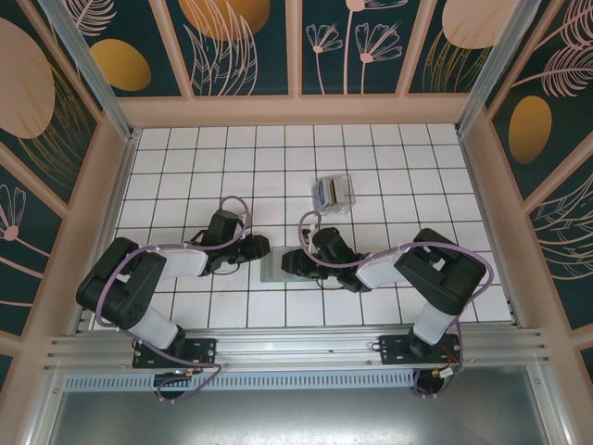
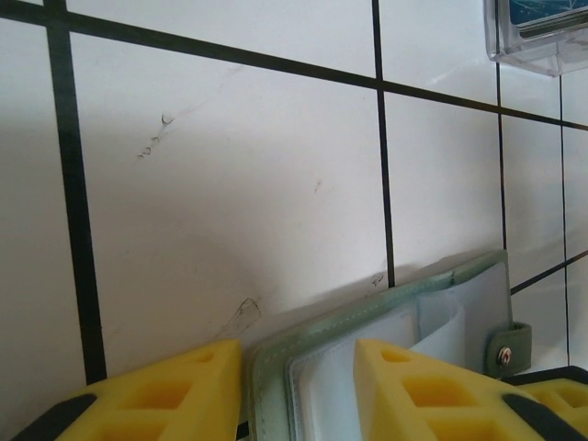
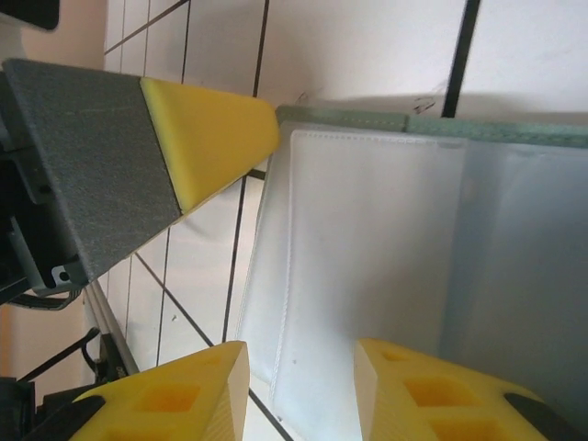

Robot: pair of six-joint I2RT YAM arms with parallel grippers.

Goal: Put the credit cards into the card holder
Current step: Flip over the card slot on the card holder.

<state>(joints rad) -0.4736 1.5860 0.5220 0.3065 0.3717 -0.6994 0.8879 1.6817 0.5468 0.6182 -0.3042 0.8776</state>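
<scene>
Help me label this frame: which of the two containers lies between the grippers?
The flat grey-green card holder, lying open between the left gripper and right gripper. The clear plastic box stands apart, farther back.

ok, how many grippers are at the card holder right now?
2. The left gripper straddles the card holder's green edge; the right gripper straddles the edge of a clear sleeve inside it.

The card holder [image 1: 274,270] lies on the tiled table [image 1: 167,167], near the front and about midway across. The left gripper [image 1: 262,248] straddles its left edge and the right gripper [image 1: 289,262] is over its right side. Behind it, slightly to the right and well apart, stands a clear plastic box [image 1: 333,195] with the credit cards [image 1: 326,193] inside.
</scene>
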